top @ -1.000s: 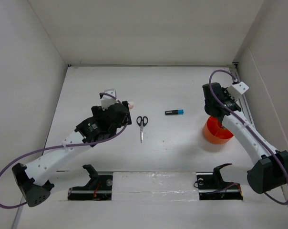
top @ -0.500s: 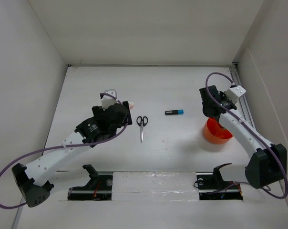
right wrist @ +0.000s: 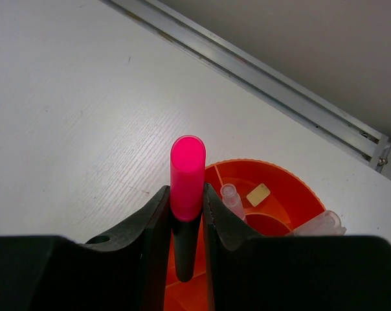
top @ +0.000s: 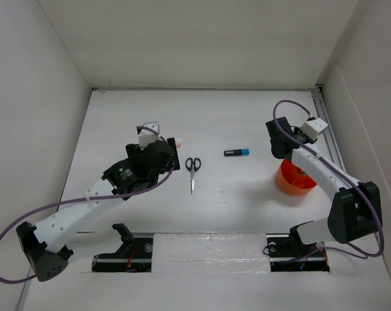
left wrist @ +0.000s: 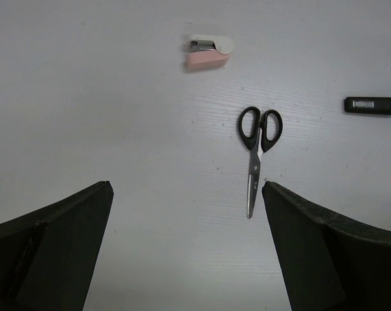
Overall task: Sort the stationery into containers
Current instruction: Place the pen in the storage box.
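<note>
My right gripper (right wrist: 186,197) is shut on a black marker with a pink cap (right wrist: 187,170), held upright over the near-left rim of the round orange tub (right wrist: 281,164). The tub's compartments hold a small yellow eraser (right wrist: 258,194) and clear-capped pens (right wrist: 232,196). In the top view the right gripper (top: 281,151) sits at the tub's (top: 298,183) left edge. My left gripper (left wrist: 187,194) is open and empty above the table. Black-handled scissors (left wrist: 258,139) lie just ahead of its right finger, a pink-white stapler (left wrist: 208,53) farther off, and a blue-capped marker (left wrist: 374,104) to the right.
In the top view the scissors (top: 192,170) and blue-capped marker (top: 237,153) lie mid-table, between the arms. A metal rail (right wrist: 260,71) runs along the table's right edge, beside the white wall, just behind the tub.
My right wrist has swung and moved down over the tub's left edge, still holding the pink-capped marker. The left arm has not moved.
</note>
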`<move>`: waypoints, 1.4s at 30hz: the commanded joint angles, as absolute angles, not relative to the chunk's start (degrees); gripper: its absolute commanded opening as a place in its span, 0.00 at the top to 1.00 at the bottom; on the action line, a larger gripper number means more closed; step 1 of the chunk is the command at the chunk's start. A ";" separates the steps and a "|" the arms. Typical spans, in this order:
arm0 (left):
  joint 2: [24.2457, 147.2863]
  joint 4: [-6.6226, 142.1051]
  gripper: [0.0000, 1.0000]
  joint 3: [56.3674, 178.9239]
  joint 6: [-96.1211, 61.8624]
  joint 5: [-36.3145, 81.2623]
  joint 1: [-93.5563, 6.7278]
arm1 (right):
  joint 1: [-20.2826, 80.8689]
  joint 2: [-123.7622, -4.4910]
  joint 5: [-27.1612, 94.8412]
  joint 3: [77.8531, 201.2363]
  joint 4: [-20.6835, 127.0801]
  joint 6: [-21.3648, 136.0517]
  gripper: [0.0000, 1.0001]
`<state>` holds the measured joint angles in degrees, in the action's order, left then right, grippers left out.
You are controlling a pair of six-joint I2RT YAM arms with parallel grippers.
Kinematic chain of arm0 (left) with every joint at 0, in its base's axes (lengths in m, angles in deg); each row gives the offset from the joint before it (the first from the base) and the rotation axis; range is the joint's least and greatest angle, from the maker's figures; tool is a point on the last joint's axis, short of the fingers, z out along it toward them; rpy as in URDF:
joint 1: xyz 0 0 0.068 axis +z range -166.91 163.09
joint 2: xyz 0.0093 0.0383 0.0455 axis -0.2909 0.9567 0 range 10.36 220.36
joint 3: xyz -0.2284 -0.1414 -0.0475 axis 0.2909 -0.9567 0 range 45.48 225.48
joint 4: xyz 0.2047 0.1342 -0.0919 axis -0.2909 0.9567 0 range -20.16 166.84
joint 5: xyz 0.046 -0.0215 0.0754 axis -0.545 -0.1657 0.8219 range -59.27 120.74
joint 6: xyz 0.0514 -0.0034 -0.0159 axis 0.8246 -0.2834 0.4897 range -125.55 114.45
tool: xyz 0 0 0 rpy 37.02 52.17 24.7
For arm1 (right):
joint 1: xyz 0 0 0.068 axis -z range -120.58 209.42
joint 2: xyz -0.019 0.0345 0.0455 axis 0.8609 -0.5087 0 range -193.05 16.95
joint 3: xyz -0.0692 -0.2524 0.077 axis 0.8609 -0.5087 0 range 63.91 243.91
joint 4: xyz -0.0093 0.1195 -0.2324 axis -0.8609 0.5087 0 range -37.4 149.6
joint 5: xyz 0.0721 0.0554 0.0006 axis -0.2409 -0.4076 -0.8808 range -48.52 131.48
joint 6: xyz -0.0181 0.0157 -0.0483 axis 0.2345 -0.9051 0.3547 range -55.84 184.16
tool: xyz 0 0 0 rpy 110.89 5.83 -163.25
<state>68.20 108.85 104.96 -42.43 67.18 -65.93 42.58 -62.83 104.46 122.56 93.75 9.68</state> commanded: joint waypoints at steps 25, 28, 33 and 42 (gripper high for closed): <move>66.43 107.90 0.00 103.92 -41.76 66.95 -65.96 | 44.04 -65.22 104.76 123.94 93.12 9.58 0.78; 66.43 107.90 0.00 103.92 -41.76 66.95 -65.96 | 44.04 -65.22 104.76 123.94 93.12 10.19 0.76; 65.91 107.90 0.00 103.92 -41.76 66.95 -65.96 | 44.04 -65.22 104.76 123.94 93.12 10.19 0.75; 65.38 107.90 0.00 103.92 -41.76 66.95 -65.96 | 44.04 -66.28 104.76 123.94 93.65 10.19 0.59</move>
<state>66.37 108.65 104.20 -42.37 66.68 -65.93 43.67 -65.92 104.00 122.56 94.12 10.36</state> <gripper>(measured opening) 0.997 0.405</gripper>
